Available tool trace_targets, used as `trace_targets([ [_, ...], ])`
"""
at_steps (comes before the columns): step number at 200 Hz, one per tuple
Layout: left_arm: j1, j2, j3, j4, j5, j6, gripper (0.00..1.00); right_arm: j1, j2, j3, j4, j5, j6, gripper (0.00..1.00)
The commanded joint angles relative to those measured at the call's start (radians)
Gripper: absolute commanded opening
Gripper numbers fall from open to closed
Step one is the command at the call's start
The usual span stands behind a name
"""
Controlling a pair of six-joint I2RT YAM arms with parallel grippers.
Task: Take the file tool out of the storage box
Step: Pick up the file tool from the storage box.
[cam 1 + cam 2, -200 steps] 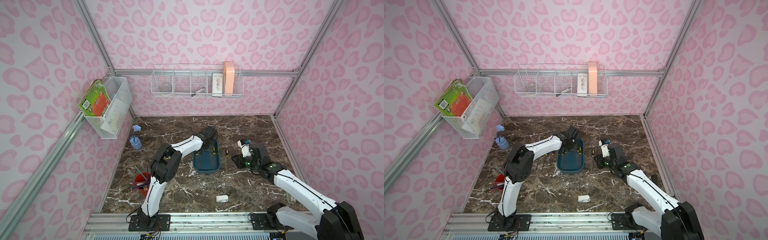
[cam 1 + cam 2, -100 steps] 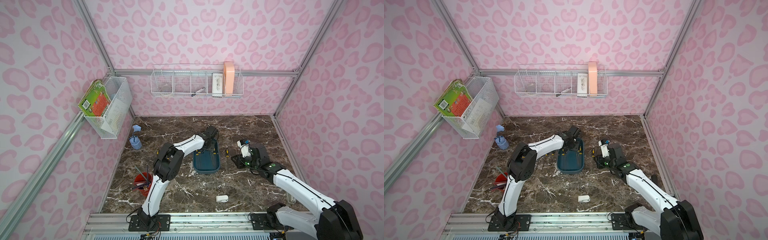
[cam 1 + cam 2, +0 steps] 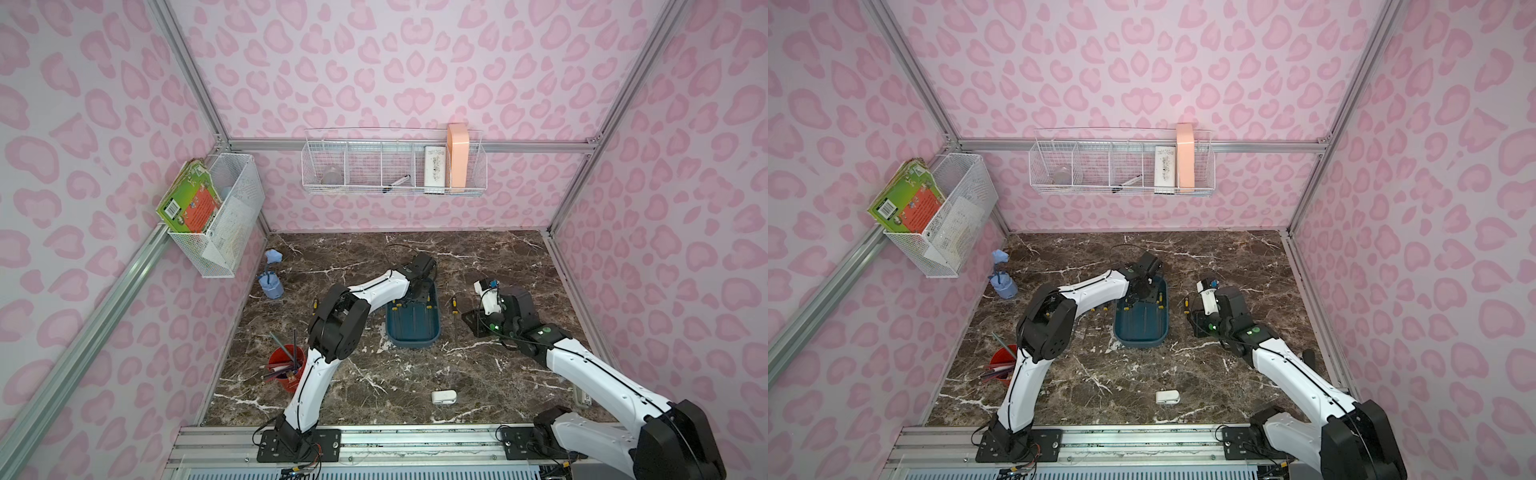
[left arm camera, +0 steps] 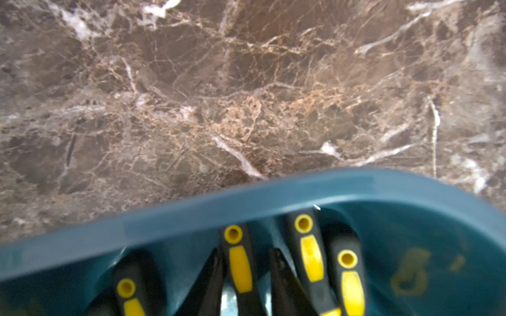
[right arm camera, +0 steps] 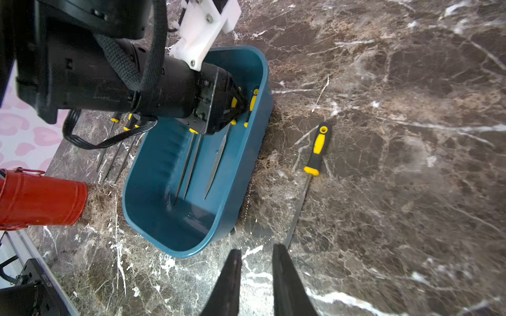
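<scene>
The left gripper (image 4: 246, 262) dips into the far end of the blue box (image 4: 191, 216). Its two black fingers (image 4: 212, 276) sit narrowly either side of one file (image 4: 237, 260) at its yellow-and-black handle, probably because that is the thickest part to pinch. Whether they actually clamp it cannot be told. Other files (image 4: 308, 246) lie alongside in the box. Outside, the right gripper (image 5: 257, 276) hovers slightly open and empty over the marble table (image 5: 410, 136), near a loose file (image 5: 317, 147).
</scene>
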Motion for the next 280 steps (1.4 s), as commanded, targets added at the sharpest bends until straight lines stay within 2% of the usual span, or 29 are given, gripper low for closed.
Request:
trace_targets([
  [1, 0.001, 0.011, -0.005, -0.038, 0.036, -0.017, 0.22, 0.001, -0.002, -0.001, 0.013, -0.004, 0.001, 0.22],
  [17, 0.003, 0.004, -0.009, -0.037, 0.035, -0.018, 0.17, 0.002, -0.005, -0.003, 0.016, -0.005, 0.002, 0.22],
  [26, 0.003, -0.002, -0.012, -0.032, 0.040, -0.018, 0.10, 0.000, -0.006, -0.003, 0.017, -0.007, 0.002, 0.22],
  [60, 0.003, -0.061, -0.042, 0.007, 0.050, -0.014, 0.07, 0.002, -0.018, -0.007, 0.026, -0.012, 0.004, 0.22],
  [76, 0.000, -0.105, -0.055, 0.014, 0.034, -0.008, 0.02, 0.001, -0.027, -0.009, 0.031, -0.011, 0.005, 0.22],
  [126, -0.003, -0.289, -0.158, 0.102, 0.025, 0.023, 0.00, 0.001, -0.061, -0.019, 0.052, -0.025, 0.009, 0.22],
  [155, -0.011, -0.457, -0.326, 0.271, -0.003, 0.047, 0.00, 0.001, -0.101, -0.033, 0.080, -0.031, 0.008, 0.22],
  [175, -0.015, -0.586, -0.451, 0.414, 0.040, 0.051, 0.00, 0.001, -0.139, -0.053, 0.128, -0.063, 0.018, 0.22],
  [208, -0.039, -0.785, -0.648, 0.631, 0.114, 0.026, 0.00, 0.008, -0.194, -0.105, 0.272, -0.207, 0.059, 0.21],
  [224, -0.058, -0.862, -0.720, 0.701, 0.133, 0.035, 0.00, 0.038, -0.207, -0.122, 0.329, -0.221, 0.086, 0.25],
  [239, -0.087, -0.918, -0.749, 0.697, 0.100, 0.053, 0.00, 0.088, -0.208, -0.121, 0.350, -0.184, 0.083, 0.28],
  [255, -0.101, -0.963, -0.777, 0.703, 0.117, 0.054, 0.00, 0.138, -0.190, -0.121, 0.409, -0.204, 0.112, 0.30],
  [280, -0.117, -1.023, -0.832, 0.752, 0.136, 0.035, 0.00, 0.257, -0.130, -0.099, 0.475, -0.175, 0.158, 0.32],
])
